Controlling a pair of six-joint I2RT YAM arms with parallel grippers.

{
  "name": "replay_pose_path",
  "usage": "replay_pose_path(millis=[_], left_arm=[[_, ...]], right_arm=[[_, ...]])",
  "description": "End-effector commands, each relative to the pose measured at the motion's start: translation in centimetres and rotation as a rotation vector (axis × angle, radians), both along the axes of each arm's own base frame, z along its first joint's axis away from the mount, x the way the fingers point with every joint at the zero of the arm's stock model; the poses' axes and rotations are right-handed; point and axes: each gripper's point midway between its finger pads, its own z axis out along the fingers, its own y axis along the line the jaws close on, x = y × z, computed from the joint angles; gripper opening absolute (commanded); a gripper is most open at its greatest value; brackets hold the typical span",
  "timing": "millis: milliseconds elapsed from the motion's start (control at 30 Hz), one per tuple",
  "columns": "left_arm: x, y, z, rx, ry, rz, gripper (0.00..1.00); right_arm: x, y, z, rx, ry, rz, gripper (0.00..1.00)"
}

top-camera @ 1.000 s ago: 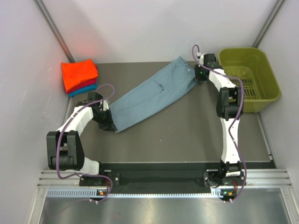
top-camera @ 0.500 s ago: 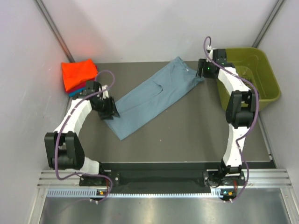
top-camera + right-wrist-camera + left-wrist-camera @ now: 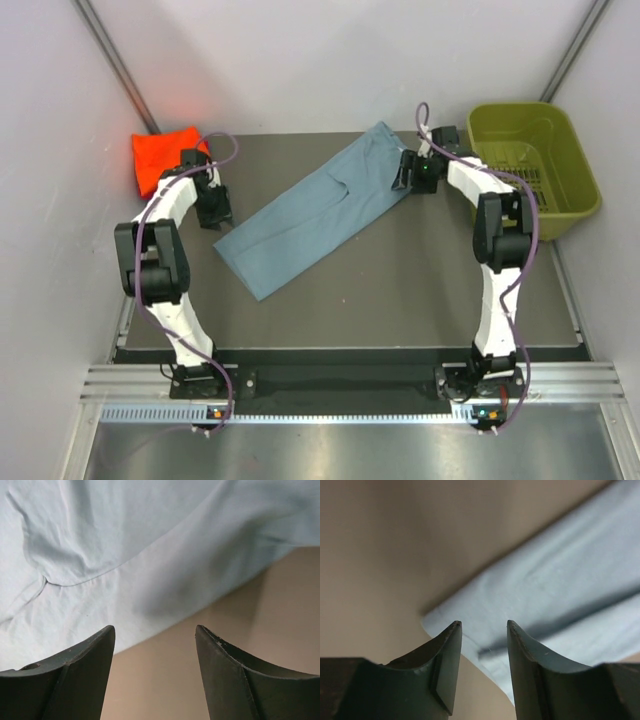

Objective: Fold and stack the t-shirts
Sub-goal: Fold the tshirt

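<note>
Grey-blue shirt (image 3: 315, 205) flat; L gripper (image 3: 484, 630) open, empty, just off its left corner; R gripper (image 3: 155, 635) open, empty, at its far-right edge.

Left tool (image 3: 483, 625), right tool (image 3: 155, 630) off shirt (image 3: 310, 210)

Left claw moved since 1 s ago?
Yes. The left claw has moved up the top view, toward the folded bright orange t-shirt, and now stands open beside the long grey-blue cloth t-shirt.

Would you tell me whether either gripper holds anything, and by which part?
Nothing is held: the left gripper and right gripper are open near the shirt, with no cloth between their jaws.
</note>
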Motion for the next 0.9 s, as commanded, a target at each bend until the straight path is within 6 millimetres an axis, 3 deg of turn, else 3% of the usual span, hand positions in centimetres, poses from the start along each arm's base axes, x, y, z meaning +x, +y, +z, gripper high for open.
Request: replay_pose_path(millis=[0, 233, 600, 733, 800, 867], left_arm=[[2.2, 2.0, 0.7, 0.046, -0.036, 0.033, 0.47], [3.1, 3.1, -1.7, 0.051, 0.022, 0.051, 0.46], [2.3, 2.7, -5.2, 0.024, 0.109, 0.037, 0.41], [2.1, 2.6, -5.1, 0.02, 0.114, 0.033, 0.3], [2.1, 2.9, -4.9, 0.019, 0.109, 0.048, 0.3], [2.4, 3.1, -4.2, 0.007, 0.09, 0.057, 0.36]], right_arm=[[1.2, 3.0, 1.0, 0.046, -0.042, 0.05, 0.66], [1.8, 4.4, -0.9, -0.001, -0.046, 0.08, 0.66], [2.3, 3.3, -1.6, -0.061, -0.053, 0.057, 0.66], [2.4, 2.5, -1.1, -0.089, -0.062, 0.04, 0.66], [2.2, 2.1, -0.9, -0.087, -0.058, 0.036, 0.66], [2.2, 1.8, -0.3, -0.085, -0.068, 0.028, 0.66]])
